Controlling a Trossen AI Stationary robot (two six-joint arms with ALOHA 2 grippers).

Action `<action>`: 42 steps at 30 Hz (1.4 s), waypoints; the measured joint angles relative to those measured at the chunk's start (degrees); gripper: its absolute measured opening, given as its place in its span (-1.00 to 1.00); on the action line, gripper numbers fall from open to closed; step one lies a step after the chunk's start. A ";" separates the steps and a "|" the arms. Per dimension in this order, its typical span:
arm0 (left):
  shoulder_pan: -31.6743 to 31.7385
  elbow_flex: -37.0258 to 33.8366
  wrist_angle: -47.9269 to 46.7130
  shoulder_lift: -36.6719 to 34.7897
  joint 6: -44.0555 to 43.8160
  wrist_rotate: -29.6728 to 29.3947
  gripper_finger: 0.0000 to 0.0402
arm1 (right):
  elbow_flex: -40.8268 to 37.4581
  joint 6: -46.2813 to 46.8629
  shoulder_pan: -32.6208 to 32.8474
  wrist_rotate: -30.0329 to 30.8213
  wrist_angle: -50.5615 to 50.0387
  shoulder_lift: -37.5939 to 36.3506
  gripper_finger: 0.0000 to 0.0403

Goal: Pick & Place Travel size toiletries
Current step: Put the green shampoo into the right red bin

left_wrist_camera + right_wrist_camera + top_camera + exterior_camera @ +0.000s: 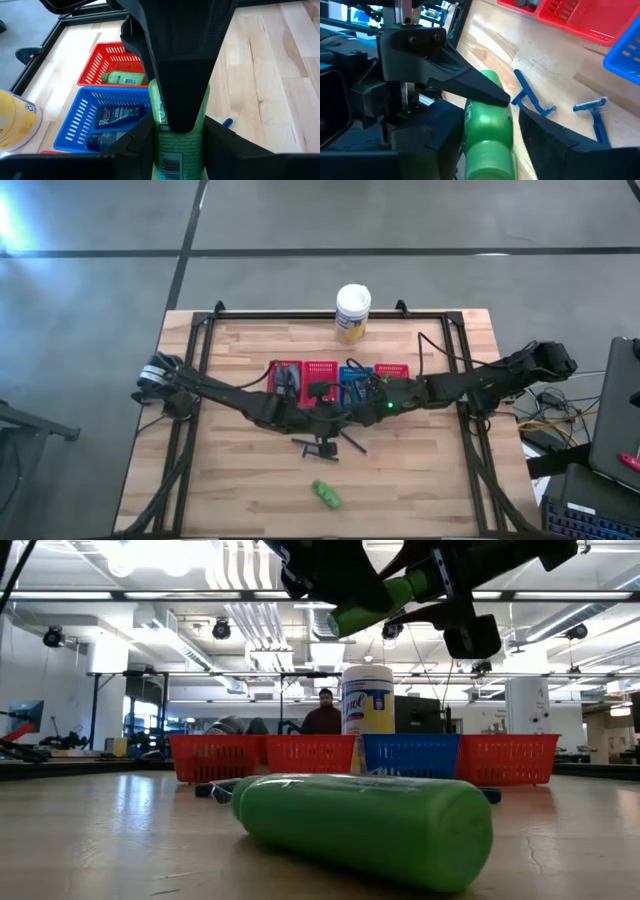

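Green bottle (487, 132) seemingly gripped by both tools (180, 137) (515, 107); overhead hides it.

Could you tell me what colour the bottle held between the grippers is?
Bright green bottle, clearest in the right wrist view.

Four baskets (347, 377) in a row before the canister (352, 312).
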 joint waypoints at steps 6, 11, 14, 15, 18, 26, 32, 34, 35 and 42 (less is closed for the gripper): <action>0.02 -0.05 -0.32 0.06 0.29 -0.50 -0.34 | 0.00 0.01 -0.28 0.09 -0.09 0.02 -0.36; 0.02 -0.36 -0.12 0.06 0.25 -0.84 -0.15 | 0.00 -1.57 -0.44 0.06 -0.41 0.00 -0.53; -0.25 -0.36 -0.37 0.06 -1.08 -0.76 0.01 | -0.01 -3.24 -0.41 0.09 -1.97 -0.18 -0.54; -0.40 -0.36 -0.42 0.03 -2.03 -0.76 0.07 | -0.18 -3.62 -0.37 0.05 -3.57 -0.36 -0.54; -1.14 -0.15 -3.10 -0.40 -6.48 -0.44 0.23 | -0.20 -5.24 -0.37 0.85 -8.98 -2.03 -0.53; -5.17 -0.36 -15.31 -3.69 -22.45 -4.45 0.45 | 0.04 -7.96 2.25 21.48 -32.46 -14.64 -0.53; -8.85 -0.36 -18.46 -3.94 -27.74 -10.07 0.44 | 0.87 -3.21 7.44 37.36 -52.77 -16.07 -0.53; -9.33 -0.37 -19.17 -3.80 -29.79 -10.09 0.44 | 0.71 -3.25 7.49 37.76 -53.28 -13.95 -0.53; -9.48 -0.38 -19.74 -3.77 -30.90 -10.06 0.44 | 0.66 -3.63 7.29 37.83 -53.28 -12.43 -0.53; -10.83 -1.07 -23.25 -3.70 -35.31 -6.30 0.44 | 0.43 -2.07 5.14 39.49 -54.85 -2.19 -0.38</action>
